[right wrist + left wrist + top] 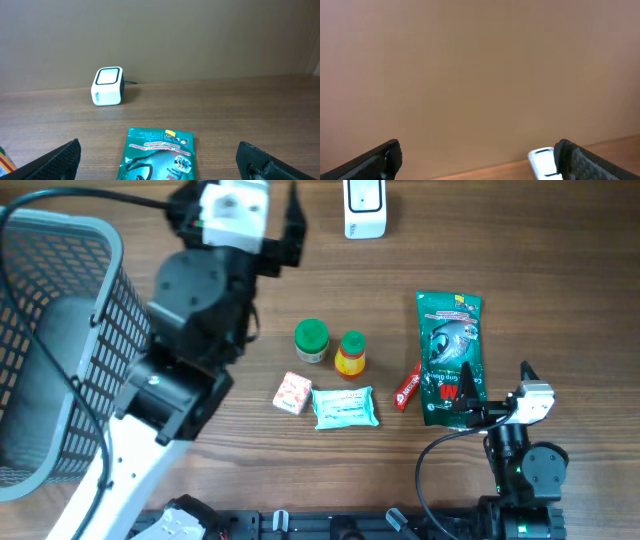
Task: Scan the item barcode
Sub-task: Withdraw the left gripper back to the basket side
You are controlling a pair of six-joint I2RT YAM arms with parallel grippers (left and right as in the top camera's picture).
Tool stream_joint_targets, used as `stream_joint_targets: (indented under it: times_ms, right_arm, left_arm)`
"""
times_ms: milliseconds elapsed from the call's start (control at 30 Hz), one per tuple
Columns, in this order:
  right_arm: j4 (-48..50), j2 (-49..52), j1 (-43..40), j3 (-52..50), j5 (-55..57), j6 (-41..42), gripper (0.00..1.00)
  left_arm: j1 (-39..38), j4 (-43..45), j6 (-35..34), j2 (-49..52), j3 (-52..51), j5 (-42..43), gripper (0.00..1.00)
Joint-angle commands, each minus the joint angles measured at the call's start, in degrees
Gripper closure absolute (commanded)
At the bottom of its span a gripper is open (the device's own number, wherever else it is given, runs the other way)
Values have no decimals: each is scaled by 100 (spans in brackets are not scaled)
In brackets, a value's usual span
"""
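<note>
Wooden table (570, 280). Mesh basket (105, 300) far left, white scanner (365, 208) at top edge. Centre: green-capped jar (312, 340) beside yellow bottle (350, 355); below them pink box (292, 392) and teal packet (345, 407). Red tube (408, 387) against green bag (450, 340). Right gripper (495, 375) spread wide at bag's lower right.

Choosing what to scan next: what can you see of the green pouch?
The green pouch is a glossy, foil-like packet with white and red print and a small yellow sticker near its top seam. It lies flat on the wooden table, top away from the robot, a red packet beside its lower left edge, the open right tool over its lower end.
</note>
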Motion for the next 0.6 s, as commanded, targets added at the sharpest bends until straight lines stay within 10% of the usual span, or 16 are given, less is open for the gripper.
stream_joint_targets:
  times_ms: [0, 300, 567]
  right_arm:
    - [20, -74, 20, -7, -87, 33, 0]
    - [22, -74, 20, -7, -87, 33, 0]
    - [22, -74, 20, -7, -87, 31, 0]
  left_arm:
    - [599, -15, 874, -42, 0, -136, 0]
    - [800, -1812, 870, -1777, -2, 1884, 0]
    - [800, -1867, 870, -3718, -2, 1991, 0]
